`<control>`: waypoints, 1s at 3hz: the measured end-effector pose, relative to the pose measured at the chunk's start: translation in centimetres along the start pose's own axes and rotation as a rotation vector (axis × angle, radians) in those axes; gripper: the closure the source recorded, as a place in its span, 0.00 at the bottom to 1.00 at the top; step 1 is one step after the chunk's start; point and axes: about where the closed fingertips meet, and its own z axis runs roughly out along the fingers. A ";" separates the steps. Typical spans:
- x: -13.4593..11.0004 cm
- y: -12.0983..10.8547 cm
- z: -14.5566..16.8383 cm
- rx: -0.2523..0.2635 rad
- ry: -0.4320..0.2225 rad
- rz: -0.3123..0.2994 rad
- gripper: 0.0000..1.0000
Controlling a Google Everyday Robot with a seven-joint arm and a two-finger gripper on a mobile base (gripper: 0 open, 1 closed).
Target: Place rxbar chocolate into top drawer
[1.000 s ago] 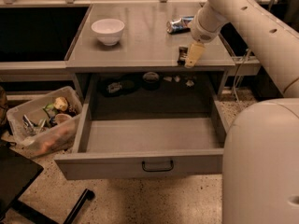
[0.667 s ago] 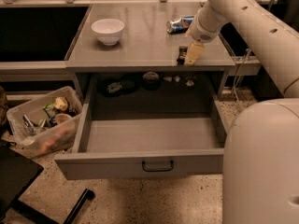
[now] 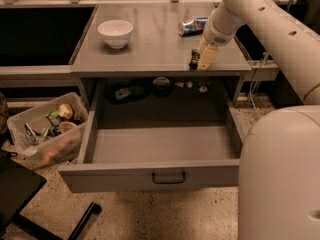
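Observation:
The rxbar chocolate (image 3: 193, 58) shows as a small dark shape near the front right edge of the grey table top (image 3: 150, 49), partly hidden by my gripper. My gripper (image 3: 204, 59), pale cream, points down right against the bar's right side, just above the table's front edge. Whether it holds the bar I cannot tell. The top drawer (image 3: 150, 176) is pulled wide open below the table. Its grey floor has small items at the back and its dark loop handle (image 3: 168, 177) sits at the centre of the front panel. The gripper is above the drawer's back right part.
A crushed blue-and-silver can (image 3: 192, 26) lies behind the gripper. A white bowl (image 3: 115, 32) stands at the table's left. Small dark items (image 3: 161, 84) lie in the shaded back of the drawer. A plastic bin (image 3: 45, 129) of rubbish stands on the floor at left.

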 end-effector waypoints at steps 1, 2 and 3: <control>-0.7 3.3 -3.7 -0.003 -0.033 -0.001 1.00; -0.7 3.3 -3.7 -0.002 -0.034 -0.001 1.00; -0.7 3.3 -3.7 -0.002 -0.034 -0.001 0.84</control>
